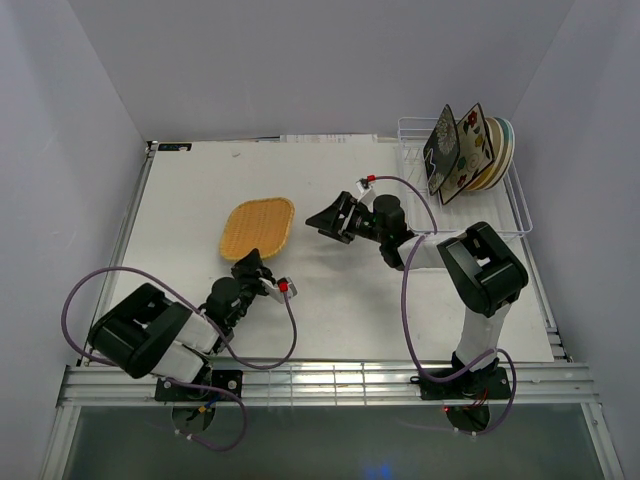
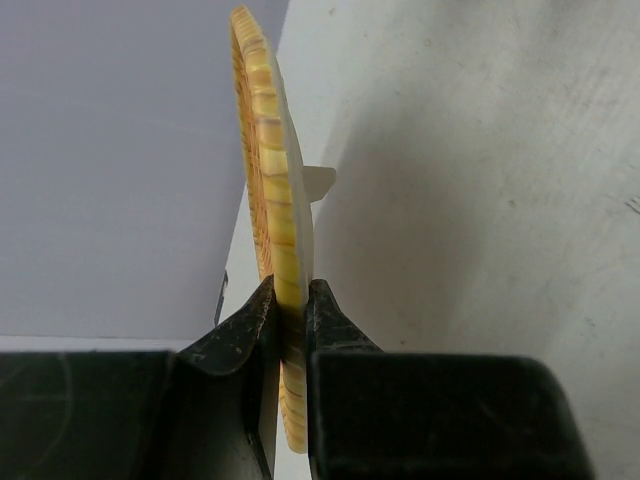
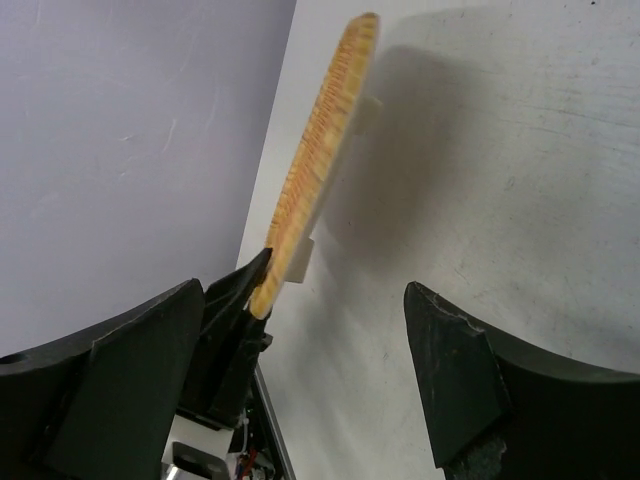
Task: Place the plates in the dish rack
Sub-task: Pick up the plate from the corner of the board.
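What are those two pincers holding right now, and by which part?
The left pincer grips the orange-yellow plate by its near rim, which is pinched between both fingers. The right pincer is open and holds nothing.

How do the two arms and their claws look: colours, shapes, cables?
The left arm and right arm are black with blocky housings and a white link. The left claw and right claw each have two black wedge-shaped fingers. A purple cable loops along each arm, with a small red tip near the wrist.
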Controlling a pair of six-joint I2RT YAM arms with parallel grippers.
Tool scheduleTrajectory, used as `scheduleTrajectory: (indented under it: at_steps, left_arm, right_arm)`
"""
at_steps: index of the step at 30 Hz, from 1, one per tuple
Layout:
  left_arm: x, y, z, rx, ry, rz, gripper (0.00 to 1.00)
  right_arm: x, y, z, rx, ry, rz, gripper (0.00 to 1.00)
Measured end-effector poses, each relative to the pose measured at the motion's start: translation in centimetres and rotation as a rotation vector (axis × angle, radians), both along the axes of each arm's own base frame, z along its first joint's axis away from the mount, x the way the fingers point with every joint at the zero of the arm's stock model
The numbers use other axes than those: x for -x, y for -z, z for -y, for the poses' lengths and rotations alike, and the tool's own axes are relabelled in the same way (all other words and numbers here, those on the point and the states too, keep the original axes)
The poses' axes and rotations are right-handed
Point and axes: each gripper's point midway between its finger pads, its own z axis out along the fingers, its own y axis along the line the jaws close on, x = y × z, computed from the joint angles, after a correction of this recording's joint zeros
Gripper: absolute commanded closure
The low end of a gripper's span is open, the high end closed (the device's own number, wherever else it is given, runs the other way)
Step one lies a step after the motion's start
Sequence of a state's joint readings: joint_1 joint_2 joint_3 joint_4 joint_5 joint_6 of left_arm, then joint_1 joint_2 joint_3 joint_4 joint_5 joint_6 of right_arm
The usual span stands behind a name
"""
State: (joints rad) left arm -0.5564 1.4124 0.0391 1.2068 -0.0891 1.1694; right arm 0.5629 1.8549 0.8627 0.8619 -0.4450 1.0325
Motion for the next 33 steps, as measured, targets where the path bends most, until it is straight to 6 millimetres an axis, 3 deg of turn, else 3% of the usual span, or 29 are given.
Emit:
scheduleTrajectory:
  at_steps: [5,18,24,33]
  left_arm:
    - [0.3,2.0,0.0,-0.074,-0.013,-0.038,1.0]
    - [0.7,1.3,0.6,-0.076,-0.029,-0.008,1.0]
    - [1.0,1.2,1.3,-0.072,-0.016,-0.005,1.0]
    - [1.5,0.9,2.1,-0.069,0.004,0.005,1.0]
  right_arm:
    - [-0.1,-0.7,-0.1,-0.027,0.0,0.01,0.15]
    - [-0.9,-0.3,-0.7,-0.045,0.007,-0.017,0.14]
    - [-1.3,0.5,-1.4,-0.041,0.003,-0.038,0.14]
    - [-1.9,0.1,-3.1,-0.054,-0.018,-0.024,0.14]
